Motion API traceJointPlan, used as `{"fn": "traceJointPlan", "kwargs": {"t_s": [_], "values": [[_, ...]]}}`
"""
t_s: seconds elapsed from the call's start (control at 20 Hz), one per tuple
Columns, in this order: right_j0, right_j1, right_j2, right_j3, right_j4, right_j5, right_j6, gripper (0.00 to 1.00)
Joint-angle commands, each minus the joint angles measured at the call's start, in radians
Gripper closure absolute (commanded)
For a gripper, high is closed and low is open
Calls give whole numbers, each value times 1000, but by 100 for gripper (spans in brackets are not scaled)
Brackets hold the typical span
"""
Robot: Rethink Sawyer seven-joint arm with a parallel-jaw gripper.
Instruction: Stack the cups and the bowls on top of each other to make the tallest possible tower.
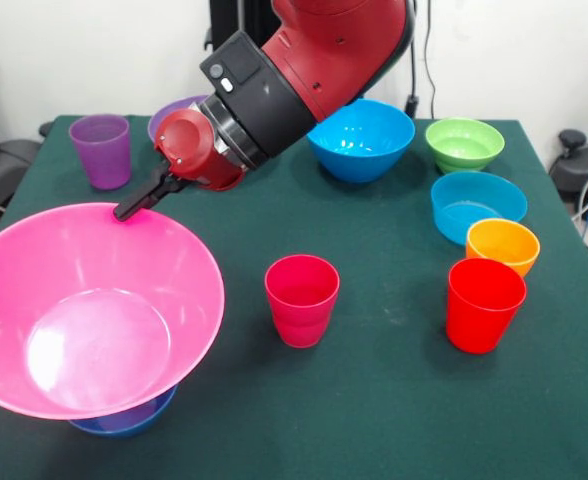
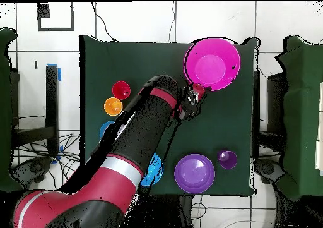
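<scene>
The huge pink bowl (image 1: 94, 305) is held tilted over the table's front corner in the front view, above a small dark blue bowl (image 1: 124, 418) that peeks out beneath it. The gripper (image 1: 132, 208) meets the pink bowl's far rim, its dark fingertips pinched on that edge. The magenta-pink cup (image 1: 301, 298) stands upright just beside the bowl, apart from it. The red cup (image 1: 485, 304) stands near the small orange cup (image 1: 503, 243), with the cyan bowl (image 1: 478, 204), green bowl (image 1: 464, 143) and large blue bowl (image 1: 361, 138) behind. The translucent purple cup (image 1: 102, 149) and large purple bowl (image 2: 194, 173) lie by the arm (image 1: 304, 70) on the green table (image 1: 374, 400).
</scene>
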Motion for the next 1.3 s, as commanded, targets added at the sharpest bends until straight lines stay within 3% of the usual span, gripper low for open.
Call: {"fn": "traceJointPlan", "kwargs": {"t_s": [0.05,1.3], "values": [[-15,-2,78,22,-20,-78,81,100],[-20,-24,84,44,-15,-76,65,100]]}}
